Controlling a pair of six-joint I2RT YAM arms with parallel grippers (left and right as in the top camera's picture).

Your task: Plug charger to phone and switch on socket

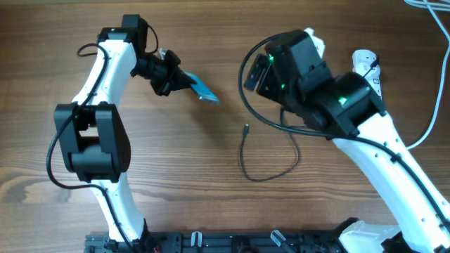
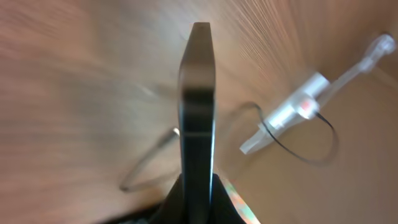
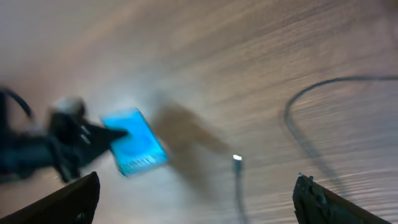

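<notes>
My left gripper (image 1: 184, 82) is shut on the phone (image 1: 202, 90), holding it by one end above the table with its cyan screen tilted; in the left wrist view the phone (image 2: 198, 106) shows edge-on between the fingers (image 2: 198, 198). The charger cable (image 1: 271, 163) loops on the table, its black connector (image 1: 245, 128) free at centre. It also shows in the right wrist view (image 3: 237, 160), with the phone (image 3: 135, 149) to its left. My right gripper (image 3: 196, 199) is open and empty, high above the connector. The socket (image 1: 365, 67) lies at the far right, only its near end behind my right arm; it also shows in the left wrist view (image 2: 292, 111).
A thick white cord (image 1: 439, 77) runs from the socket along the right table edge. My right arm covers much of the right half of the table.
</notes>
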